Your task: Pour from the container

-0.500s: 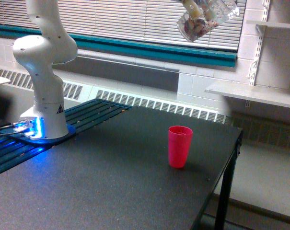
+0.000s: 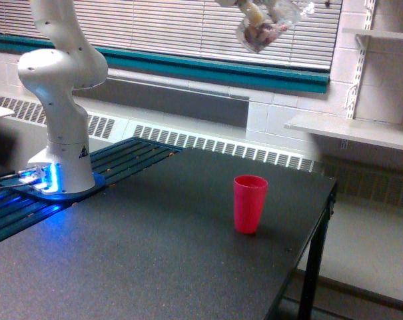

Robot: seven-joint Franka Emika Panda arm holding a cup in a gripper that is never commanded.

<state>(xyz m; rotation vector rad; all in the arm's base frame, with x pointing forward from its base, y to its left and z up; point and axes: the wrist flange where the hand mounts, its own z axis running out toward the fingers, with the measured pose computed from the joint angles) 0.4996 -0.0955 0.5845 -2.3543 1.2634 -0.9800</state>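
Note:
The container [image 2: 264, 27] is a clear cup with brownish, white and reddish pieces inside. It hangs tilted at the very top of the exterior view, high above the table. The gripper itself is cut off by the top edge, so only a pale fingertip [image 2: 252, 11] shows beside the cup. A pinkish-red plastic cup [image 2: 250, 203] stands upright on the dark table [image 2: 154, 260], well below the container and about under it. No pieces are seen falling.
The arm's white base [image 2: 61, 127] stands on the exterior view's left, on a slatted surface with a blue light. The table's edge and black leg [image 2: 314, 267] lie right of the red cup. White shelves [image 2: 361, 130] hang on the wall beyond.
The container has moved up and slightly to the exterior view's left, so more of it is cut off by the top edge. The red cup has not moved.

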